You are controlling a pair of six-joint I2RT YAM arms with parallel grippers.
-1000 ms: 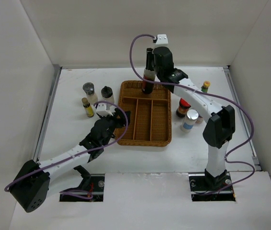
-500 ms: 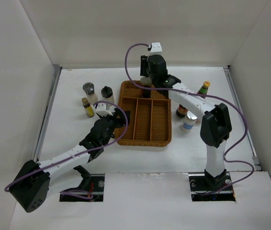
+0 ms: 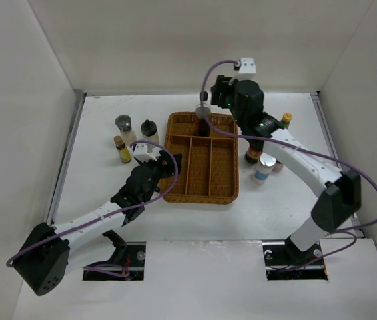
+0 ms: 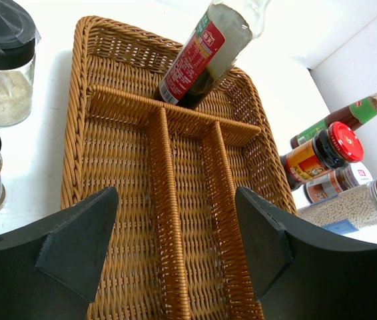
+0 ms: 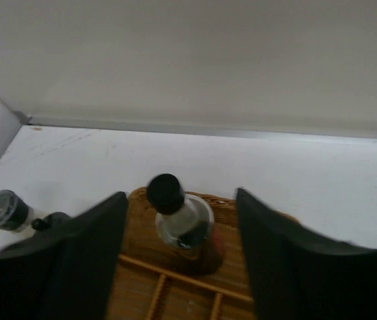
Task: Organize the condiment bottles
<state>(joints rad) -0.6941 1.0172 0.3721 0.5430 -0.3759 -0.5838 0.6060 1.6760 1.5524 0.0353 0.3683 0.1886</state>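
Observation:
The tall clear bottle [image 3: 203, 122] with dark liquid, a red label and a black cap stands in the far compartment of the wicker basket [image 3: 175, 190]. My right gripper [image 3: 214, 97] is open just above and to the right of it. In the right wrist view the bottle [image 5: 183, 223] sits between the spread fingers [image 5: 88, 260], untouched. My left gripper [image 3: 167, 164] is open and empty at the basket's near left rim. In the left wrist view it [image 4: 175, 200] hovers over the basket's dividers [image 4: 165, 200], with the tall bottle [image 4: 205, 53] beyond.
Left of the basket stand a grey-capped shaker [image 3: 123, 125], a black-capped jar [image 3: 149, 130] and a small yellow bottle [image 3: 122, 150]. On the right stand a yellow-capped bottle [image 3: 285, 121], a red-capped jar [image 3: 255, 150] and a silver-capped jar [image 3: 265, 167].
My right gripper lowered the tall bottle into the basket's far compartment, let go and drew back to the right. The left arm has not moved.

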